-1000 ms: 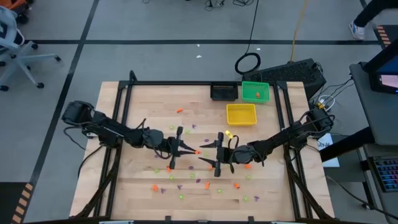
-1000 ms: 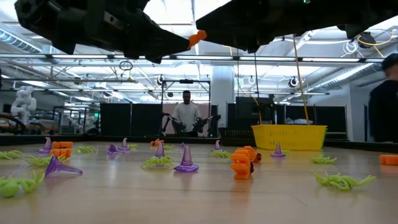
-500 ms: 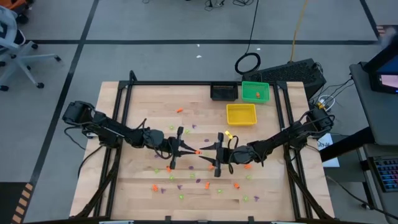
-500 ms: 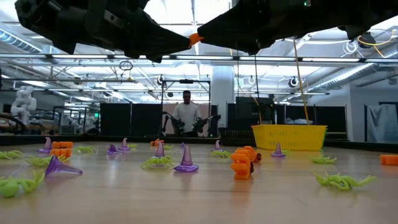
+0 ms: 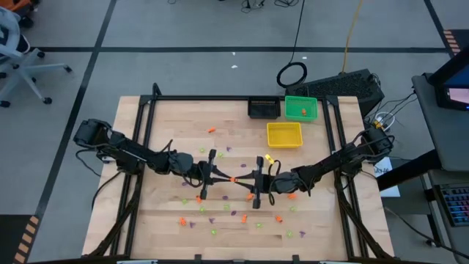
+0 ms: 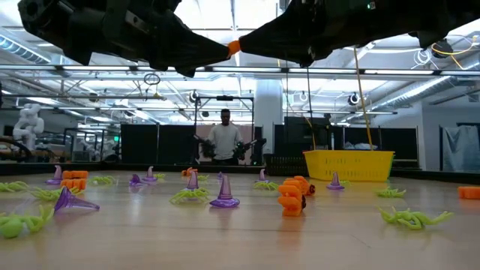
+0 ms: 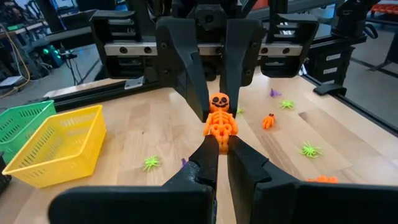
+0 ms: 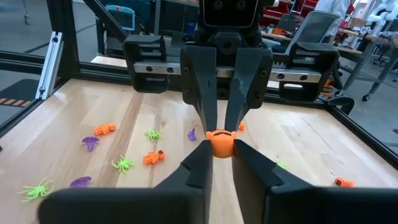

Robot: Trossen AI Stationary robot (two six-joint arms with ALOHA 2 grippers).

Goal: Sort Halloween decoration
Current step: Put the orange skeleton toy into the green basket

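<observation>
From above, the left gripper [image 5: 229,178] and right gripper [image 5: 240,179] meet tip to tip over the middle of the pale wooden bench [image 5: 168,117], with a small orange plastic skeleton figure [image 5: 234,179] between them; its shape is too small to read here. The yellow mesh bin [image 5: 283,134] sits toward the far side, just right of centre.

At bench level the figure [image 6: 235,46] is only an orange speck between the two dark arms, high above the scattered purple cone hats [image 6: 224,192] and light-green spiders [image 6: 411,218].

The left wrist view shows the figure [image 7: 219,121] whole: pumpkin head toward the right arm, long axis running gripper to gripper. The left jaws hold its legs, nearly closed; the right jaws stand narrow beside its head.

The right wrist view shows only its round head [image 8: 219,141], the body hidden.
</observation>
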